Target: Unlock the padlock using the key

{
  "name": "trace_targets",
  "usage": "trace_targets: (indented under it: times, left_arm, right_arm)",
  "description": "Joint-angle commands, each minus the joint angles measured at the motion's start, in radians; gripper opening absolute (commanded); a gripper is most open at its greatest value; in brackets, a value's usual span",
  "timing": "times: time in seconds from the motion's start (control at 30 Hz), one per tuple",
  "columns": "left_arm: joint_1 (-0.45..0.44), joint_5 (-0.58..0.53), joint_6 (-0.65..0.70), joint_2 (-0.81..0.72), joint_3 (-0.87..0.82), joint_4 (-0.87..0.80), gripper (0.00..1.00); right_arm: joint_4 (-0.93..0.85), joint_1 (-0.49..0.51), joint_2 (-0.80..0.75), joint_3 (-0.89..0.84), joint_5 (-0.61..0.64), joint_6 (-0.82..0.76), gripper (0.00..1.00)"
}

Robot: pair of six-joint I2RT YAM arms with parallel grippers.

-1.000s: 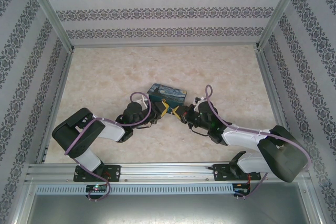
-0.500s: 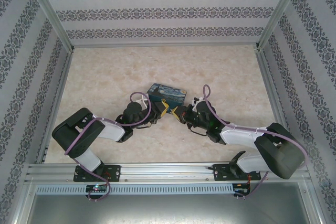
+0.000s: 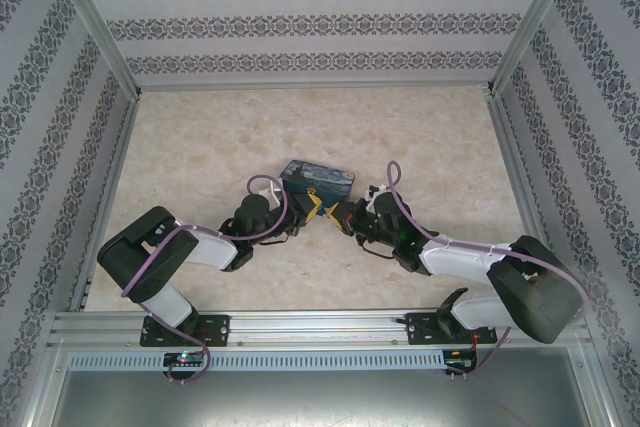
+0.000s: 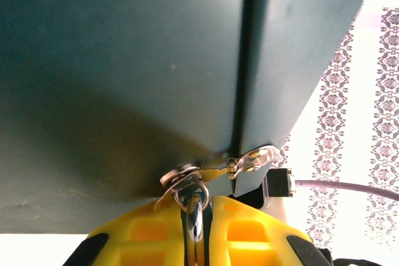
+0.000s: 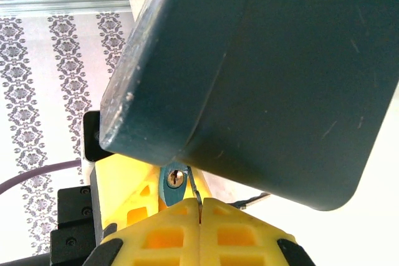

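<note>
From above, your two tools meet nose to nose at the near side of the Starry Night print box (image 3: pixel 320 175), which sits mid-surface (image 3: pixel 300 117). The left tool (image 3: pixel 312 209) is at 9 o'clock of the right tool (image 3: pixel 340 215), and the box lies at 12 o'clock of both. The padlock and key are too small to make out here.

On your left wrist camera, the left tool (image 4: pixel 195 207) has its yellow fingers pinching the padlock (image 4: pixel 195 216). The padlock's silvery loop rises to 12 o'clock into the metal fitting on the box's dark front side. The hasp plate (image 4: pixel 252 159) sits at 2 o'clock of the loop, across the box's seam.

On your right wrist camera, the right tool (image 5: pixel 199 207) has its fingers pressed together on a thin metal sliver that looks like the key (image 5: pixel 194 192). The sliver points toward 11 o'clock, and its tip sits just beside the keyhole in the padlock's blue face (image 5: pixel 173 180). A yellow finger (image 5: pixel 128 182) of the left tool is at 9 o'clock of the padlock. The box (image 5: pixel 262 79) is directly above.
</note>
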Motion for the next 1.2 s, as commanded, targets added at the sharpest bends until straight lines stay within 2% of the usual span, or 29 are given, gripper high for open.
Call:
trace_targets:
  times: [0.0,0.27,1.17]
  left_arm:
    - [-0.001,-0.005,0.023,-0.032,0.005,0.003,0.00]
    - [-0.001,-0.006,0.023,-0.033,0.009,-0.005,0.00]
    - [-0.006,-0.004,0.023,-0.038,0.017,-0.002,0.00]
  right_arm:
    - [-0.009,-0.001,-0.035,-0.012,0.023,-0.022,0.00]
    - [-0.032,-0.005,-0.060,-0.016,0.033,-0.027,0.00]
    - [-0.006,0.003,0.001,0.039,0.017,-0.032,0.00]
